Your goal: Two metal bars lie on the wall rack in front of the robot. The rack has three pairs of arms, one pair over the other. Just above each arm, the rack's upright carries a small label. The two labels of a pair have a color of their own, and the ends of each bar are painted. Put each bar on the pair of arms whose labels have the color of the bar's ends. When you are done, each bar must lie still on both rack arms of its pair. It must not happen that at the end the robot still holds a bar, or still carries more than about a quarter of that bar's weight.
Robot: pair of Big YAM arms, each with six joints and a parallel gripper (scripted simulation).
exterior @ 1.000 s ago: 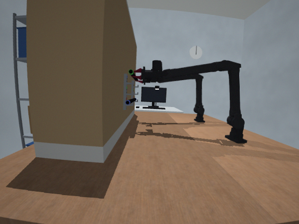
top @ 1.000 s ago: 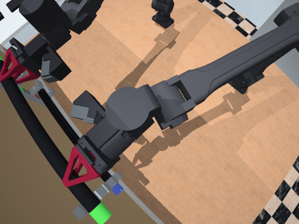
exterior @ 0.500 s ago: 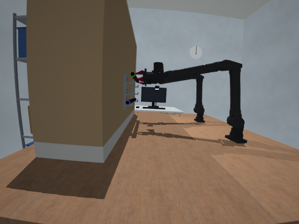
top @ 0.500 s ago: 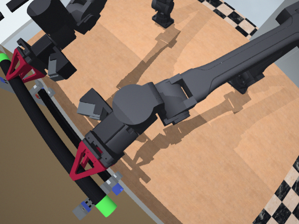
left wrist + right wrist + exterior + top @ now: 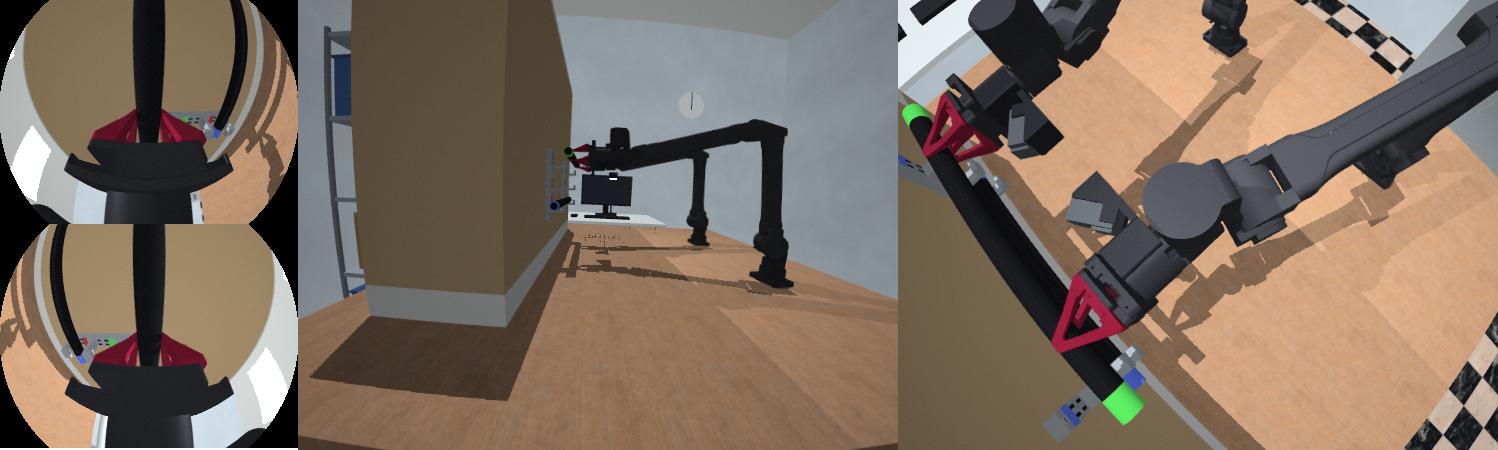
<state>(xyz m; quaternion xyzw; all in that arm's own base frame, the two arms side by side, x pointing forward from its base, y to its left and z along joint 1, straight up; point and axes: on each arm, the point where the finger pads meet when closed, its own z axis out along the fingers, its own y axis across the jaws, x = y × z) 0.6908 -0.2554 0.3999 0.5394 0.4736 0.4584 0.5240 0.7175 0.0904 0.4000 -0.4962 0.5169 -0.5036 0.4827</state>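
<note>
The green-ended bar (image 5: 1000, 255) (image 5: 568, 151) (image 5: 149, 60) (image 5: 149, 284) is off the rack, roughly level, in front of its upper part and farther out than the hook tips. My left gripper (image 5: 1070, 345) (image 5: 576, 156) (image 5: 148, 112) is shut on it near one end. My right gripper (image 5: 943, 154) (image 5: 149, 336) is shut on it near the other end. The blue-ended bar (image 5: 1015, 240) (image 5: 554, 205) (image 5: 241, 50) (image 5: 57, 274) lies on the lowest pair, under the red labels (image 5: 211, 119) (image 5: 85, 341). The green labels (image 5: 185, 119) (image 5: 111, 342) mark the middle pair, the blue label (image 5: 1071, 415) the top.
The tan wall (image 5: 958, 310) (image 5: 533, 165) stands close behind the bars. Rack arm tips (image 5: 1128, 357) stick out below the green-ended bar. The wooden table (image 5: 1298, 310) (image 5: 648, 350) lies below. A monitor (image 5: 606, 190) stands beyond the table's far end.
</note>
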